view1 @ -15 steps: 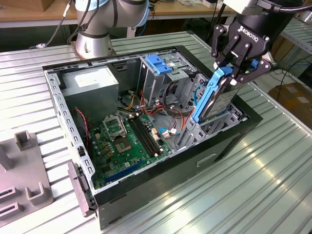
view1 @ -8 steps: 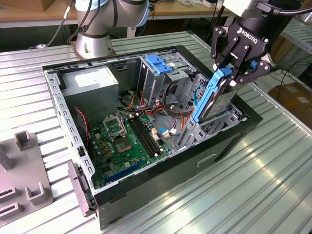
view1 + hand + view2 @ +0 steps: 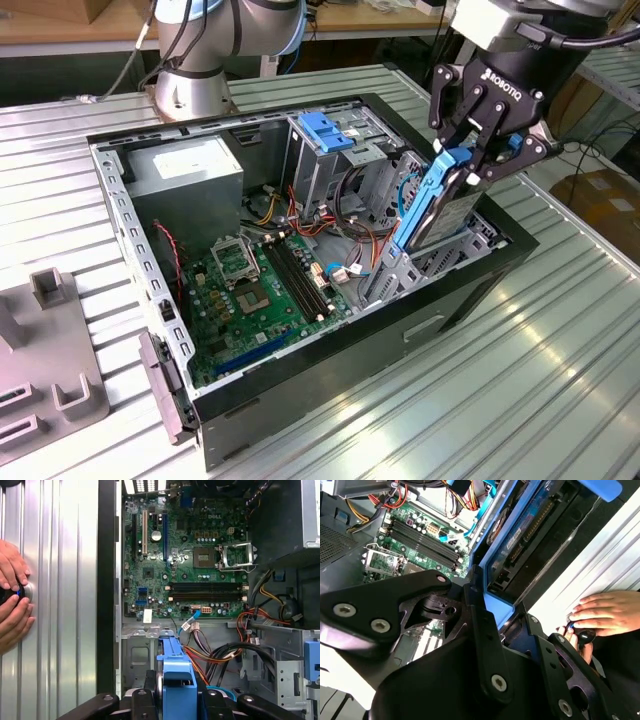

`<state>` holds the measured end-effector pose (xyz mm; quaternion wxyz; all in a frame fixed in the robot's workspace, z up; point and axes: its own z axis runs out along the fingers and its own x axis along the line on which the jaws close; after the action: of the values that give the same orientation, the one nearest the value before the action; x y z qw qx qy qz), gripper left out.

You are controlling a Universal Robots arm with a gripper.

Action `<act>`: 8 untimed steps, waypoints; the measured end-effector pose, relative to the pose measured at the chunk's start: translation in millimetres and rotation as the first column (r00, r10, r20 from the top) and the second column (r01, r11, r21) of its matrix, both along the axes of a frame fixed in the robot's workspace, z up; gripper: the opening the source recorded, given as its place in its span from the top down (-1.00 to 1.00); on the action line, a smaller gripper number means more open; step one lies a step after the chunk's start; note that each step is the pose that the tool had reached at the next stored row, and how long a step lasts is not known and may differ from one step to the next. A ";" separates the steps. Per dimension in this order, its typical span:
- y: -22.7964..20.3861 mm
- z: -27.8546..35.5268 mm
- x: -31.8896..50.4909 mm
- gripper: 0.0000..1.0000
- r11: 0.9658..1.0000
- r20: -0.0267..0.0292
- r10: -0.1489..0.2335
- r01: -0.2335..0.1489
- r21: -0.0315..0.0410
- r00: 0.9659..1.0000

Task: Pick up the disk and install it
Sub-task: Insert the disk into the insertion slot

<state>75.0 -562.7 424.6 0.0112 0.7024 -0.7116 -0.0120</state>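
White capital lettering, a maker's name, runs along the black body of the gripper point(image 3: 488, 165) in the upper right of the exterior view. In the first wrist view a white maker's logo is printed on the green motherboard point(image 3: 185, 565), near its processor socket point(image 3: 235, 555). The white label on the power-supply box point(image 3: 190, 165) and a small sticker on the disk point(image 3: 520, 535) carry print too fine to read

The exterior view looks obliquely down on the open case point(image 3: 330, 372). Both wrist views peer in closely, sharing the motherboard point(image 3: 420, 535) point(image 3: 185, 565).
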 end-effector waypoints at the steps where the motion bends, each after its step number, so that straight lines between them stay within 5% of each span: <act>1: 0.0 -1.5 0.1 0.26 1.000 0.000 0.000 0.000 0.000 1.000; 8: -0.4 -12.1 0.5 0.26 1.000 0.000 0.000 0.000 0.000 1.000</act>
<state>75.5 -563.2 412.5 0.0112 0.7024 -0.7116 -0.0121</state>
